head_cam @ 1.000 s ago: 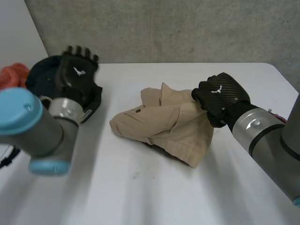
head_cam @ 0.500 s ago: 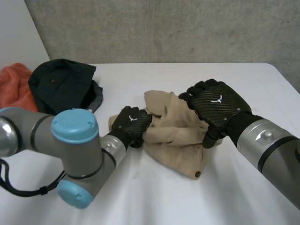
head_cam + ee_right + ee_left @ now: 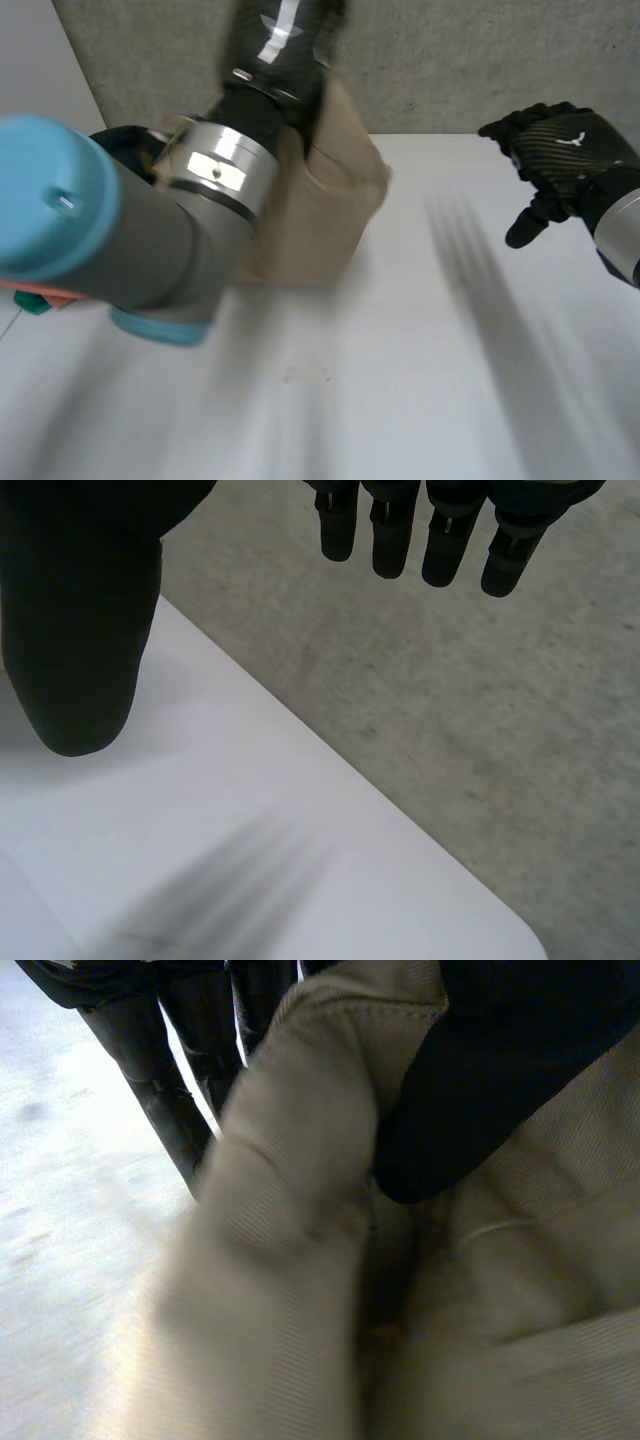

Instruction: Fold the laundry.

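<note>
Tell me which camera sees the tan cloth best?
The head view: the tan cloth hangs from the left robot hand over the table. The left wrist view is a close-up of its folds, pinched. The right wrist view faces the open right robot hand and table corner.

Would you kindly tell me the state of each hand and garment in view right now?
beige garment: unfolded, bunched, hanging from the left hand.
left hand: raised, shut on the beige garment.
right hand: open, empty, above the table.
dark garment: partly hidden behind the left arm.
</note>
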`<move>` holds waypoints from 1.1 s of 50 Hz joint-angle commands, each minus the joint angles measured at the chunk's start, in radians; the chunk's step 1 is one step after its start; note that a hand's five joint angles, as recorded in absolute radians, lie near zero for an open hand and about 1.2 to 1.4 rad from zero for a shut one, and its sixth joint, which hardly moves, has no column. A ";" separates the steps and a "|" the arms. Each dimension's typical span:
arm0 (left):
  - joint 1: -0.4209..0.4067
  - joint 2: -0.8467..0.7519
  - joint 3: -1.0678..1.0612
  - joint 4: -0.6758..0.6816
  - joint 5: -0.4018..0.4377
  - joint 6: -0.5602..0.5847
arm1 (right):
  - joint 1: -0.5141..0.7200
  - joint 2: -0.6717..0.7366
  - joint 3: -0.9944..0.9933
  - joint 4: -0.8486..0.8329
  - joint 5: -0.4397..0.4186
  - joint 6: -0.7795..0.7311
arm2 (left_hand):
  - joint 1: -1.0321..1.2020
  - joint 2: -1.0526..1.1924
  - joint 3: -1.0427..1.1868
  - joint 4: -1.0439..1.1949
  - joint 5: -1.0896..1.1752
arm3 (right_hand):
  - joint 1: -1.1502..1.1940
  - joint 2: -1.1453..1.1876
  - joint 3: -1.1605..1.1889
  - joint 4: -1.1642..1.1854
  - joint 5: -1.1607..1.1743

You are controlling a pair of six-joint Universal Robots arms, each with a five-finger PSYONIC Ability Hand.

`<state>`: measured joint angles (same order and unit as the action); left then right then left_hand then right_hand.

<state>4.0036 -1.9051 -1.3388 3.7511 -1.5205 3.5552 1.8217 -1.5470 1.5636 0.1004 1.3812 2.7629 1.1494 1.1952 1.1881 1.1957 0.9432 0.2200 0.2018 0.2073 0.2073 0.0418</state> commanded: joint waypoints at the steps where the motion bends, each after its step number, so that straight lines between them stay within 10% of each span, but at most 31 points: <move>1: -0.187 -0.155 0.003 -0.046 0.065 -0.022 | -0.087 0.030 -0.005 -0.021 -0.002 -0.002 | 0.247 0.201 0.208 0.201 0.279 | -0.046 -0.027 -0.033 -0.033 -0.042; 6: -0.267 -0.221 0.007 -0.043 0.141 -0.088 | -0.137 0.079 -0.010 -0.047 0.007 -0.008 | 0.154 0.108 0.116 0.108 0.186 | -0.046 -0.027 -0.033 -0.033 -0.042; 11: -0.274 -0.239 0.004 -0.048 0.177 -0.156 | -0.165 0.116 -0.022 -0.048 0.010 -0.016 | -0.744 -0.790 -0.783 -0.791 -0.713 | -0.046 -0.027 -0.033 -0.033 -0.042; 32: 0.026 0.213 -0.137 -0.266 0.164 -0.176 | -0.015 0.004 -0.023 0.226 -0.062 -0.095 | -0.807 -0.852 -0.845 -0.853 -0.775 | -0.046 -0.027 -0.033 -0.033 -0.042; 52: 0.098 0.166 -0.164 -0.301 0.168 -0.203 | 0.177 0.218 -0.045 0.182 -0.267 0.515 | -0.813 -0.858 -0.851 -0.859 -0.781 | -0.046 -0.027 -0.033 -0.033 -0.042; 55: 0.097 0.166 -0.164 -0.303 0.165 -0.208 | 0.183 0.306 -0.048 0.170 -0.248 0.511 | -0.813 -0.858 -0.851 -0.859 -0.781 | 0.268 0.286 0.281 0.281 0.272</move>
<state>4.1045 -1.7261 -1.5056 3.4487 -1.3531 3.3578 1.9859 -1.3903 1.5221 0.3050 1.1476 3.2227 0.3530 0.3331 0.3367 0.3326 0.1341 0.2202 0.2057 0.2106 0.2099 0.0433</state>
